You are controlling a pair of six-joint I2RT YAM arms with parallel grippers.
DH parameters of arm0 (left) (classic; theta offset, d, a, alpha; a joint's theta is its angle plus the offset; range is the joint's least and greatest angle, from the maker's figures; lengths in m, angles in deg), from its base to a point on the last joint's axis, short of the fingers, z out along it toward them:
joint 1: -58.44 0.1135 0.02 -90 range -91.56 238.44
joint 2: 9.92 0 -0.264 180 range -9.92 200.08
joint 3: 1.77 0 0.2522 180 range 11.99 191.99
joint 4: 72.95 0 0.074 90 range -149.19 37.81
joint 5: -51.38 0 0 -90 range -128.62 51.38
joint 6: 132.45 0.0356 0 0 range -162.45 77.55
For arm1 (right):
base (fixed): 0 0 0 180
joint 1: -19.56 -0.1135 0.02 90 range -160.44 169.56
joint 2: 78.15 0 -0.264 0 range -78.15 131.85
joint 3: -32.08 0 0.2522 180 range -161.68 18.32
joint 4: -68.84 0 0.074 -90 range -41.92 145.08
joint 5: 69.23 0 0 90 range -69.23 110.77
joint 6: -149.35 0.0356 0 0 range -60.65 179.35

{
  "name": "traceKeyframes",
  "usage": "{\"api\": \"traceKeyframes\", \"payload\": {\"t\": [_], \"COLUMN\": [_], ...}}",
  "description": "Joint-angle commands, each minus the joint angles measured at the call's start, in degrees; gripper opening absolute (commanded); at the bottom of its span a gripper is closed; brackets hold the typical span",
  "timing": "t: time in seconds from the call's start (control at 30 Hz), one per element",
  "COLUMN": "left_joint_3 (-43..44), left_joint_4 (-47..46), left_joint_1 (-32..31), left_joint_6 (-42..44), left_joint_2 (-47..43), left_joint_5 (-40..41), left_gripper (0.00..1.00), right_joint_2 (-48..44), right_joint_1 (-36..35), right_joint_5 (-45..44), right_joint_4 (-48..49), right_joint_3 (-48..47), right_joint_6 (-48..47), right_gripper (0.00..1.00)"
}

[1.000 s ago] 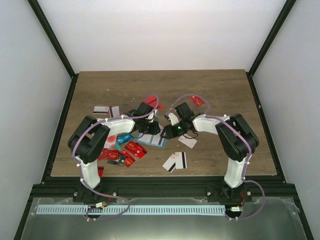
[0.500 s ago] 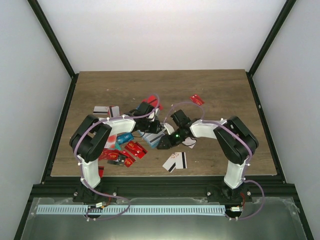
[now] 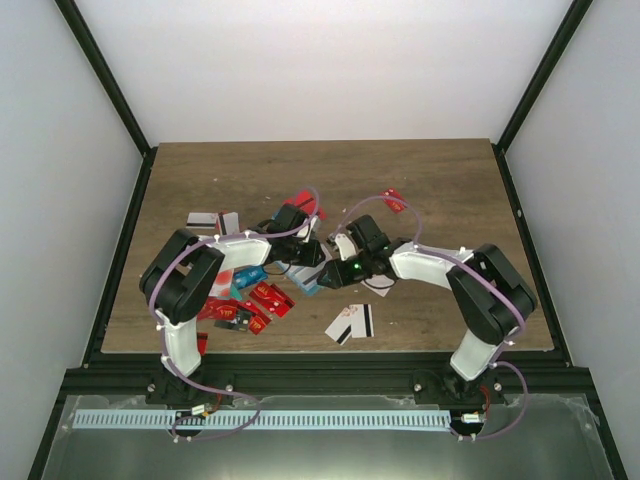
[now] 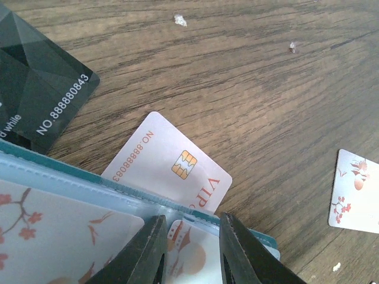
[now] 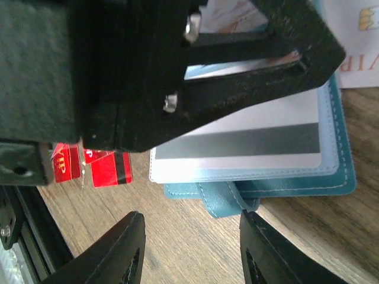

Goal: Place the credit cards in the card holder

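Left claw point(image 4: 188, 251) pinches card holder point(image 5: 308, 171) open, some cards pocketed; right claw point(image 5: 189, 248) wide, empty; many credit cards point(image 3: 262, 298) left on worktop point(image 3: 450, 190).

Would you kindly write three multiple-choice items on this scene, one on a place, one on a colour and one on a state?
1. Where does the white VIP card lie?
A. partly under the card holder
B. alone at the table's far edge
C. standing upright in the right gripper

2. What colour is the card holder's cover?
A. red
B. teal-blue
C. yellow

3. How do the right gripper's jaws stand?
A. open, nothing between them
C. shut on a red card
B. shut on the holder

Answers: 1 A, the left wrist view shows the holder's edge covering part of it; 2 B, the right wrist view shows the stitched teal cover; 3 A, only bare wood lies between its fingers.
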Motion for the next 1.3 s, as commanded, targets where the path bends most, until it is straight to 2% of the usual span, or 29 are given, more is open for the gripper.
{"api": "traceKeyframes", "payload": {"t": [0.0, 0.37, 0.63, 0.93, 1.27], "left_joint_3": [-2.07, -2.48, -3.01, -3.13, -3.12], "left_joint_4": [3.54, 3.46, 3.11, 2.94, 3.28], "left_joint_1": [-0.13, -0.11, -0.12, -0.14, -0.15], "left_joint_6": [0.66, 0.40, 0.31, 0.13, 0.19], "left_joint_2": [4.15, 4.16, 4.49, 4.64, 4.42], "left_joint_5": [0.70, 0.79, 0.59, 0.69, 0.77], "left_gripper": [0.27, 0.27, 0.27, 0.27, 0.27], "right_joint_2": [0.39, 6.24, 6.55, 5.84, 8.67], "right_joint_1": [-0.31, -0.32, -0.31, -0.53, -0.58], "right_joint_5": [-2.64, -0.66, -1.03, -0.82, -0.37], "right_joint_4": [-0.41, 1.49, 2.50, -0.51, -0.64], "right_joint_3": [-2.01, -3.51, -4.72, -7.16, -8.65], "right_joint_6": [0.15, -1.07, -2.14, -3.97, -3.78], "right_gripper": [0.46, 0.44, 0.43, 0.43, 0.43]}}
